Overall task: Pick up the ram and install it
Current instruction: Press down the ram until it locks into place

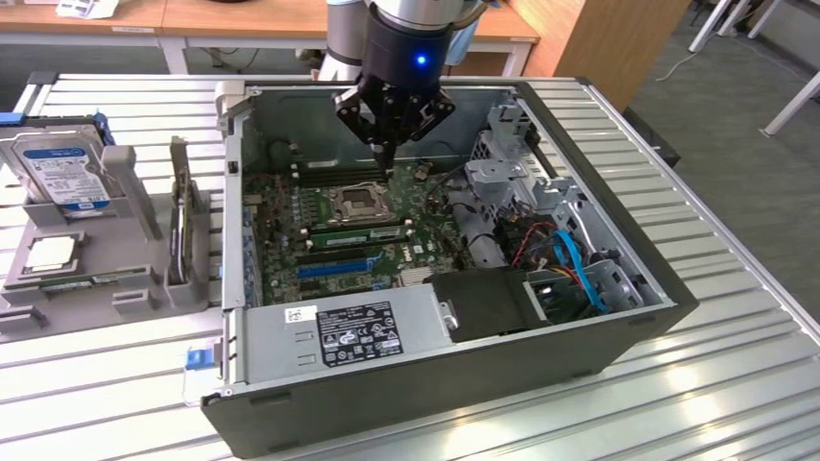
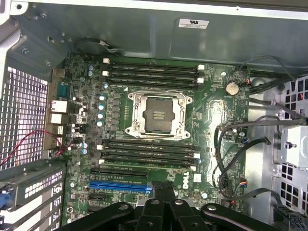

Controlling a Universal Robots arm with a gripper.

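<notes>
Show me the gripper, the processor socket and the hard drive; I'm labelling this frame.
gripper [image 1: 384,154]: exterior view, tips of its shut fingers.
processor socket [image 2: 157,114]: wrist view, centre of the open socket.
hard drive [image 1: 61,173]: exterior view, its blue-white label.

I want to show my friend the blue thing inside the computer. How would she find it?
Look inside the open computer case at the green motherboard. Near the square processor socket lie long slots. The expansion slot you want is the only bright blue one; the others are black.
</notes>
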